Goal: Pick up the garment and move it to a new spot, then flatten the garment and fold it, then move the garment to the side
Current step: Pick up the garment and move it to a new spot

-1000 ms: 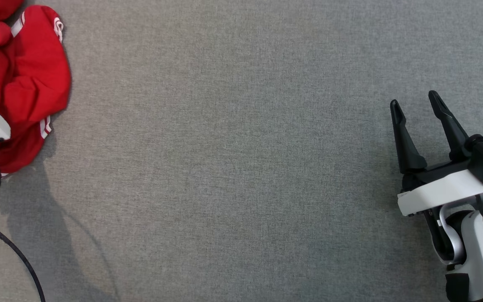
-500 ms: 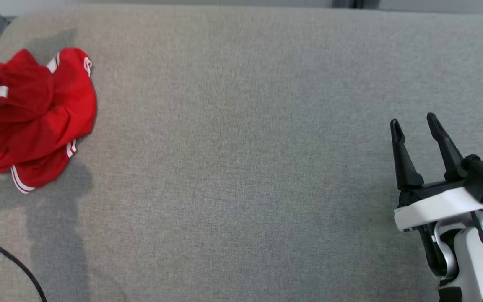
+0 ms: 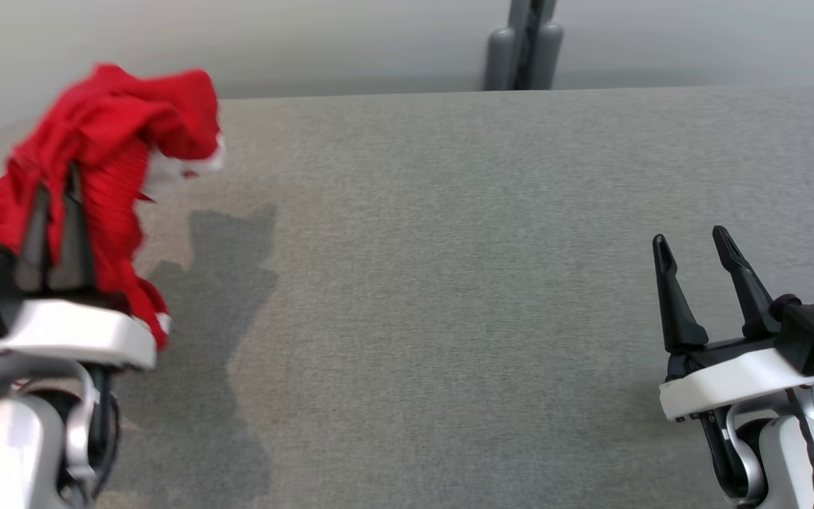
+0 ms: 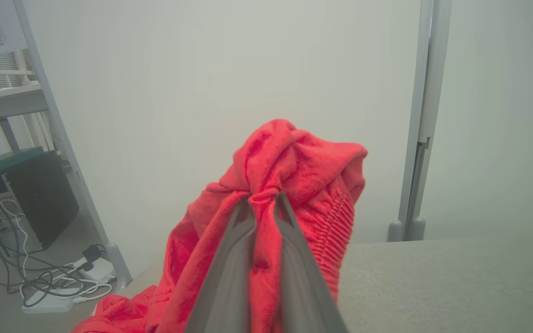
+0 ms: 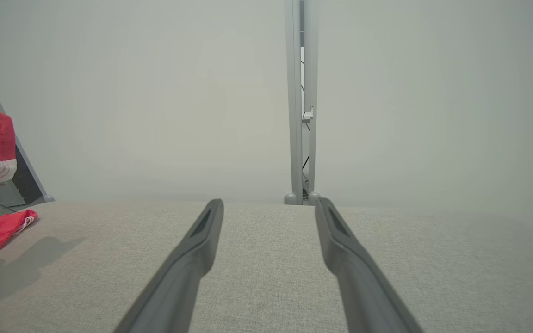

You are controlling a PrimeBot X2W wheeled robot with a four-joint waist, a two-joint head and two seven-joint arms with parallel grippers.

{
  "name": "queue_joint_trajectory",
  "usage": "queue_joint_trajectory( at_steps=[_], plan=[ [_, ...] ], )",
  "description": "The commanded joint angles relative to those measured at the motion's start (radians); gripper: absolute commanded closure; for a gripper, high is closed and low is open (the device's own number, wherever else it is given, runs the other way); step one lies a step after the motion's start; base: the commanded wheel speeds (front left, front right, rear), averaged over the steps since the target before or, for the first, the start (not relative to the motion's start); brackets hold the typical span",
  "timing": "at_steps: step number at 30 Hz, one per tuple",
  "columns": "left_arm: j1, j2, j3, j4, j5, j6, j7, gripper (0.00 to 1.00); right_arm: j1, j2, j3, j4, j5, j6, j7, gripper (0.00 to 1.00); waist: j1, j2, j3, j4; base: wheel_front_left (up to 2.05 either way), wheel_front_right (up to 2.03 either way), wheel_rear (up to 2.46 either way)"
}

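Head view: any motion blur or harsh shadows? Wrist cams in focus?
Head view: garment smeared by motion, its shadow soft-edged on the table; right pincer crisp. Left wrist view: left pincer blurred, too near; garment sharp.

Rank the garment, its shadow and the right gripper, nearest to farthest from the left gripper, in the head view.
1. garment: pinched in the left gripper.
2. shadow: on the table, just right.
3. right gripper: far right, open.

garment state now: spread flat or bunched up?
Bunched up. The red garment hangs crumpled from the left gripper, shut on a pinch of cloth, its top well above the grey table.
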Motion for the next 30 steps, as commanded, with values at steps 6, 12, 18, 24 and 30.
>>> queue_joint_trajectory(
  at_steps=[6,12,18,24,30],
  plan=[
    [0.127,-0.046,-0.068,-0.124,-0.001,0.015,0.036,1.0,0.042,0.002,-0.021,-0.035,-0.015,0.0,0.019,0.0,0.0,-0.0001,-0.037,-0.086,0.0,0.0,0.0],
    [0.107,-0.088,-0.178,-0.133,-0.001,-0.033,0.055,1.0,0.062,0.005,-0.033,-0.057,-0.013,0.0,0.034,0.0,0.0,-0.0001,-0.036,-0.174,0.0,0.0,0.0],
    [0.028,-0.152,-0.305,-0.059,0.005,-0.099,0.072,1.0,0.059,0.006,-0.039,-0.065,0.006,0.0,0.028,0.0,0.0,-0.0001,0.0,-0.268,0.0,0.0,0.0],
    [-0.054,-0.215,-0.386,0.125,0.002,-0.161,0.056,1.0,0.034,0.006,-0.024,-0.048,0.035,0.0,0.006,0.0,0.0,-0.0001,0.061,-0.342,0.0,0.0,0.0],
    [-0.109,-0.249,-0.42,0.28,-0.002,-0.198,0.011,1.0,0.014,0.006,-0.016,-0.025,0.055,0.0,-0.015,0.0,0.0,-0.0001,0.102,-0.376,0.0,0.0,0.0]
  ],
)
